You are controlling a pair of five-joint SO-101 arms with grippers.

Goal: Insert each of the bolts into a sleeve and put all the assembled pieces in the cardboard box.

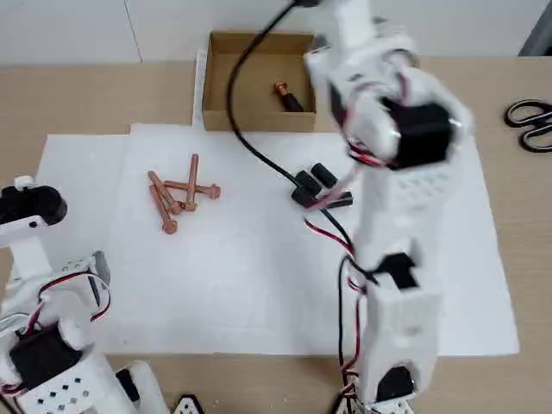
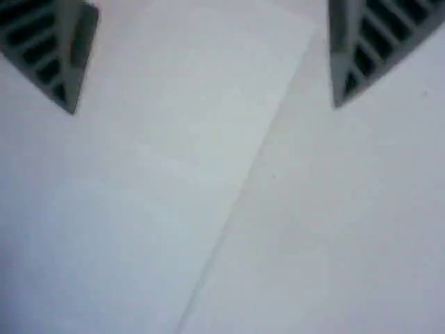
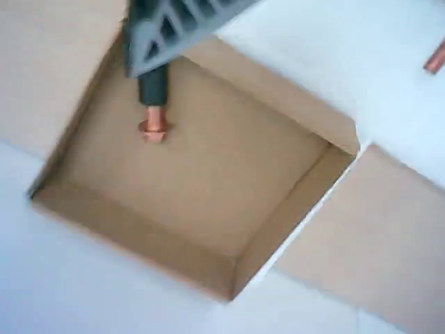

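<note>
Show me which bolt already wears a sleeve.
The bolt lying in the cardboard box: a black sleeve covers its shank, with only the copper head showing. The other bolts lie bare in a cluster on the white sheet.

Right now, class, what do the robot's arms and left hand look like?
Both the left arm and right arm are white, blocky plastic with black motors and perforated panels. Red and black wires run along them; a black cable trails beside the right arm. The left hand has dark grey, slotted fingers.
</note>
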